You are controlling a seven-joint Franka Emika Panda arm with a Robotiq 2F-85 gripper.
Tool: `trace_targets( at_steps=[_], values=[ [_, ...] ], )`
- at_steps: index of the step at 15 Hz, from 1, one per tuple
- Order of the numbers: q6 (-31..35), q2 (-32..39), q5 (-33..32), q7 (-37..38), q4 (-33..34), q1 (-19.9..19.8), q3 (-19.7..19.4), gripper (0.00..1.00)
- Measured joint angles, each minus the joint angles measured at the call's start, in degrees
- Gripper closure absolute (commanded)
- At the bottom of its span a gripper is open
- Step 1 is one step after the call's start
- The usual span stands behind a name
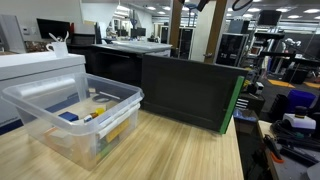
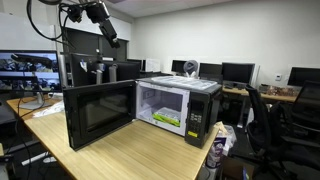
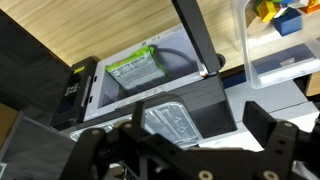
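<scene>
Hangs high over the wooden worktop [image 2: 140, 162], well above the microwave [image 2: 180, 88], touching nothing. Holds the hand [image 2: 108, 30] released: fingers [image 3: 272, 142] spread wide in the wrist view, with nothing between them. Looks down from there onto the microwave, open, with its dark door [image 2: 100, 115] swung out to the side. Inside the cavity, has a green packet [image 2: 168, 119] lying flat, well apart from the hand. In an exterior view, shows a clear plastic bin [image 1: 45, 135] on the same worktop, near the open door, with small coloured things [image 3: 272, 12] inside.
</scene>
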State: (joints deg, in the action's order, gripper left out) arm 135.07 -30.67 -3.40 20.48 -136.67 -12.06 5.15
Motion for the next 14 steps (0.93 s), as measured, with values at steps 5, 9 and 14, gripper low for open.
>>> trace_targets(
  at_steps=[5,9,14],
  values=[
    [-0.03,1.82,-3.84,3.03,-0.10,-3.41,-0.75,0.00],
    [-0.25,3.63,-5.32,4.77,-0.20,-4.72,-1.40,0.00],
    [-0.35,6.87,-6.17,5.62,-1.23,-5.16,-2.79,0.00]
  ],
)
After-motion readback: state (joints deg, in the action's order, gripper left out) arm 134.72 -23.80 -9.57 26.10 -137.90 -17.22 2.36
